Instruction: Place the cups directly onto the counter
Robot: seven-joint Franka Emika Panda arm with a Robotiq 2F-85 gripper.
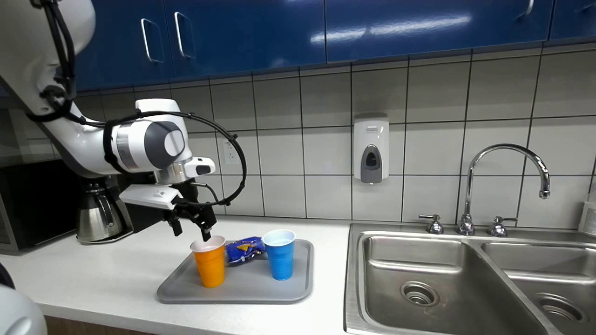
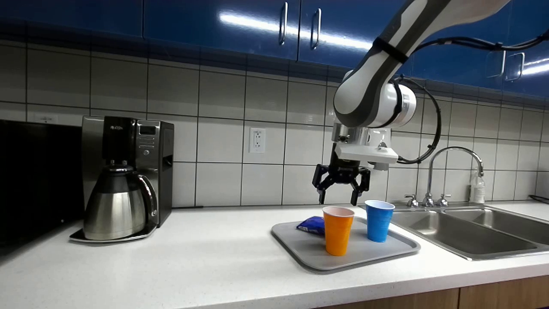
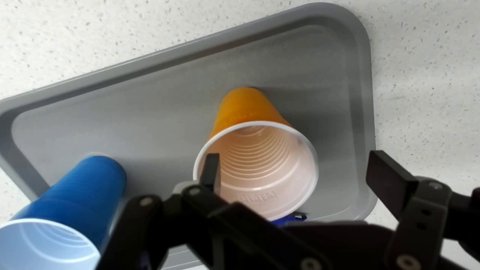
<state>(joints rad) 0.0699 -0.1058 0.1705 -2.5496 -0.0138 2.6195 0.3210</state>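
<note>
The orange cup point(image 1: 209, 263) and the blue cup point(image 1: 280, 256) stand upright on the grey tray point(image 1: 251, 293), which lies on the white counter point(image 1: 111, 270). Both cups also show in an exterior view point(image 2: 337, 236) and in the wrist view, the orange cup point(image 3: 243, 107) and the blue cup point(image 3: 82, 195). My gripper point(image 2: 338, 200) is open and empty, pointing down just above the orange cup's rim. In the wrist view my gripper point(image 3: 298, 172) has one finger over the cup's mouth and the other off to the right, over the tray's edge. No contact is visible.
A small blue packet point(image 1: 244, 249) lies on the tray behind and between the cups. The steel sink point(image 1: 419, 260) with its faucet point(image 1: 505, 149) is on one side. A coffee maker point(image 2: 124, 180) is on the other side. Blue cabinets point(image 1: 247, 37) hang above.
</note>
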